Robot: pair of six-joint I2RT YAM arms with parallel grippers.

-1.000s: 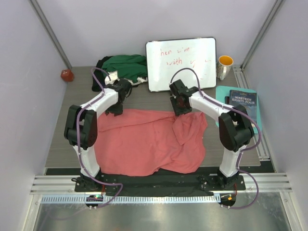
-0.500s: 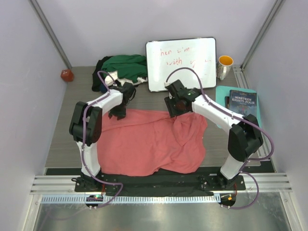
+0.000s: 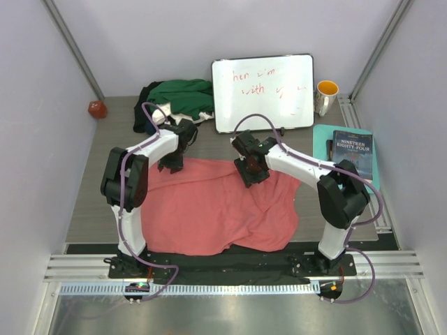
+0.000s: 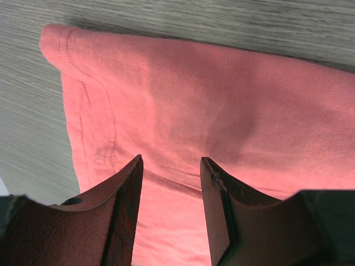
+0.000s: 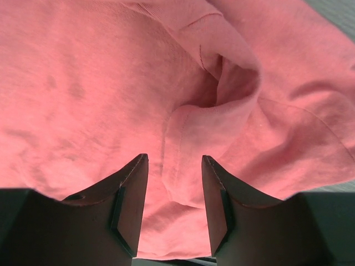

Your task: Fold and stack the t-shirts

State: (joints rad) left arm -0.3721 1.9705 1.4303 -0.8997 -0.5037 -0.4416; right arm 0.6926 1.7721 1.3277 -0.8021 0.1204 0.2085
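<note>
- Top: the salmon-pink t-shirt (image 3: 209, 216) lies spread on the table (image 3: 91, 202), with the left gripper (image 3: 171, 165) at its far-left corner and the right gripper (image 3: 249, 174) at its far edge.
- Left wrist: the fingers (image 4: 125, 210) stand partly open over the hemmed corner and clamp nothing.
- Right wrist: the fingers (image 5: 130, 205) stand partly open astride a rumpled fold and are not closed on it.

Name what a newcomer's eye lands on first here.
The pink shirt dominates, spread across the middle of the table, with its right side rumpled. The left gripper and right gripper hang over the shirt's far edge with their jaws apart. At the back stands a whiteboard with red writing, with a heaped green shirt to its left.
</note>
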